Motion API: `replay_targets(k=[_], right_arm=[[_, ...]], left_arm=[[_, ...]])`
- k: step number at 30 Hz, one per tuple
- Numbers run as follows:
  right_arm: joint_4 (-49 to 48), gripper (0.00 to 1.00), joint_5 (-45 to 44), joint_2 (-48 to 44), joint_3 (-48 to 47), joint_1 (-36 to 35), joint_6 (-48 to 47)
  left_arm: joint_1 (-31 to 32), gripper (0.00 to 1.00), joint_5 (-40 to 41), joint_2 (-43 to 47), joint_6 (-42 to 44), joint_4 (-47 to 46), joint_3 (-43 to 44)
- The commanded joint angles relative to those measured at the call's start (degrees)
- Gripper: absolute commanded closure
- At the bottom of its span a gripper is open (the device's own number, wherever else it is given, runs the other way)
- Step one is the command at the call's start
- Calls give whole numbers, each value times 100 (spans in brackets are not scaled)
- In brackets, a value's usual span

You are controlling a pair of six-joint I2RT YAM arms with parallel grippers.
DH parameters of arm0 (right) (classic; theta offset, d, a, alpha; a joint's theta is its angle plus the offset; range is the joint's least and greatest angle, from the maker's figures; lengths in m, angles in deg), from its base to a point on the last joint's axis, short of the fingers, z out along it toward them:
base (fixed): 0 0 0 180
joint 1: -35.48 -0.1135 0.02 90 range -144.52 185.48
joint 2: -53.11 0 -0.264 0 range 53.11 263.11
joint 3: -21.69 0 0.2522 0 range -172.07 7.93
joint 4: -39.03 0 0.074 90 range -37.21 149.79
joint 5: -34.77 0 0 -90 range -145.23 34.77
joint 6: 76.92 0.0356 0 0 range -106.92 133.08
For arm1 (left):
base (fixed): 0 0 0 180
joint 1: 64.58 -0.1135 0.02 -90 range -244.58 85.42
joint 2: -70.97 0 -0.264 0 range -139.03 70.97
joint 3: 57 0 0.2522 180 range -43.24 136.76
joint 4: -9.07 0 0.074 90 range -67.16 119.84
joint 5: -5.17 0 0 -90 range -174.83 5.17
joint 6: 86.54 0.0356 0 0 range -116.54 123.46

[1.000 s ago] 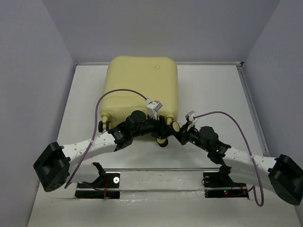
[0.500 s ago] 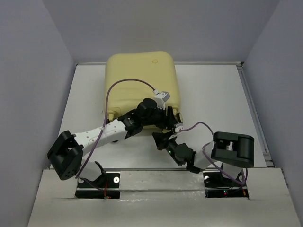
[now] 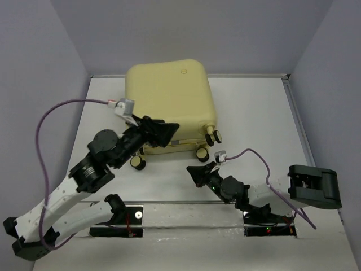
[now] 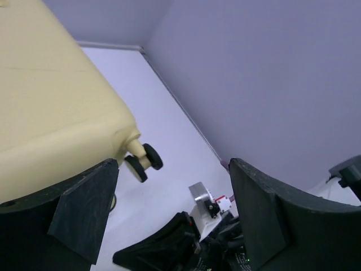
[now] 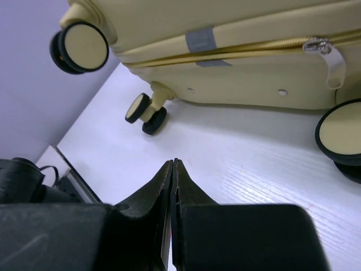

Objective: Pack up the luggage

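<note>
The luggage (image 3: 169, 96) is a pale yellow hard-shell suitcase. It lies closed and flat at the back middle of the table, with its caster wheels (image 3: 201, 153) toward me. My left gripper (image 3: 163, 134) is open and empty, just over the suitcase's near edge. In the left wrist view the luggage (image 4: 51, 107) fills the left side, and the left gripper (image 4: 172, 175) holds nothing. My right gripper (image 3: 197, 174) is shut and empty, low over the table in front of the wheels. The right wrist view shows the right gripper (image 5: 173, 165), the luggage (image 5: 237, 73) and its closed zipper with the pull (image 5: 330, 56).
The white table (image 3: 254, 124) is walled in by grey panels on the left, back and right. A raised rail (image 3: 299, 124) runs along the right edge. The arm bases (image 3: 124, 217) sit on a strip at the near edge. The right arm is folded low near its base.
The left gripper left the suitcase's wheel edge. The right arm shifted a little and its gripper stayed low over the table. The left arm swung left and rose. The suitcase turned slightly.
</note>
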Motion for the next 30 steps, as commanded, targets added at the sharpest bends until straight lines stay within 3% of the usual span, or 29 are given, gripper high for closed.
replay_targets(k=[1,4,5,8,13,17,23,26,30], right_arm=[[1793,93,-212,-710,-293,21,224],[2978,86,-405,-1211,-608,74,242],[3547,78,-545,-1465,-688,74,311],[4298,57,-661,-1818,-926,257,487],[5292,37,-731,-2434,-1137,548,488],[5460,33,-705,-2557,-1243,750,339],[5486,33,-406,-2557,-1436,1242,189],[5486,33,-459,-2198,-1655,1243,58],[5451,35,-433,-1942,-1840,1243,-48]], left_arm=[[-42,14,2101,937,-178,2792,-300],[-51,15,2647,1483,-940,4046,-555],[-51,14,2795,1728,-1386,4313,-660],[-51,11,2814,1958,-1662,4482,-819],[-51,4,3139,1424,-1892,4413,-1012],[-182,1,3614,941,-1725,4132,-1066],[-761,1,3072,631,-891,3429,-1056],[-1367,7,2561,702,-530,2902,-1276],[-1606,18,2182,754,-363,2462,-1513]])
